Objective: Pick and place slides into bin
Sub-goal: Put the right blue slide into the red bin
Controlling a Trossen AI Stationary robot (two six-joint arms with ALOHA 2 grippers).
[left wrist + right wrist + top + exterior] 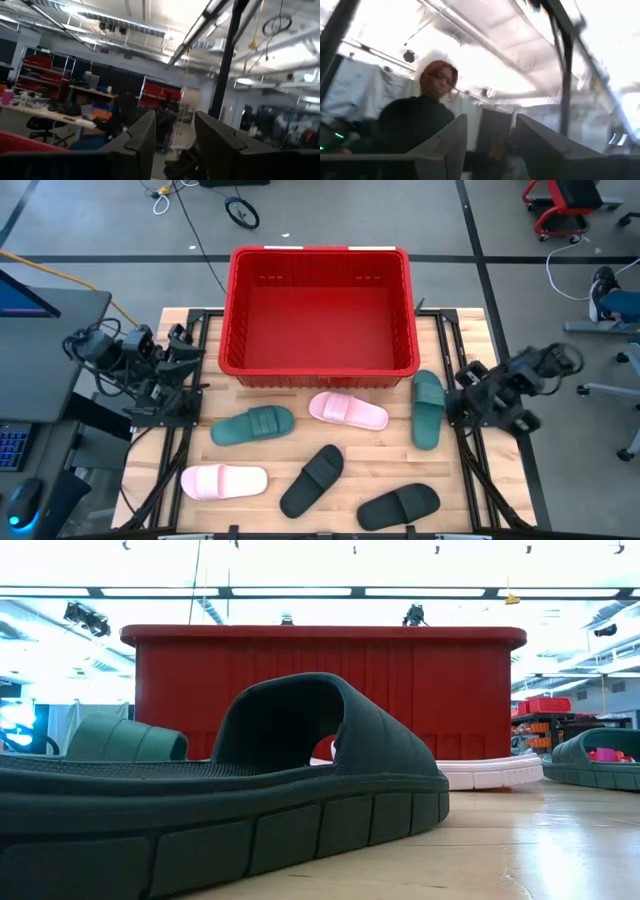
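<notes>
Slides (348, 410) variously angled before bin (318, 365).

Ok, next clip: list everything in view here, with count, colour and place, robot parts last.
bin: one, red, far middle of the table, nothing seen inside.
pink slides: two; one just in front of the bin, one near the front left.
green slides: two, dark; one left of centre, one by the bin's right front corner.
black slides: two; one front centre, one front right.
table: one, pale wood.
person: one, dark top, in the room beyond, seen from the right wrist.
left pincer: open, holding nothing, moving above the table's left edge.
right pincer: open, holding nothing, moving above the right edge.
</notes>
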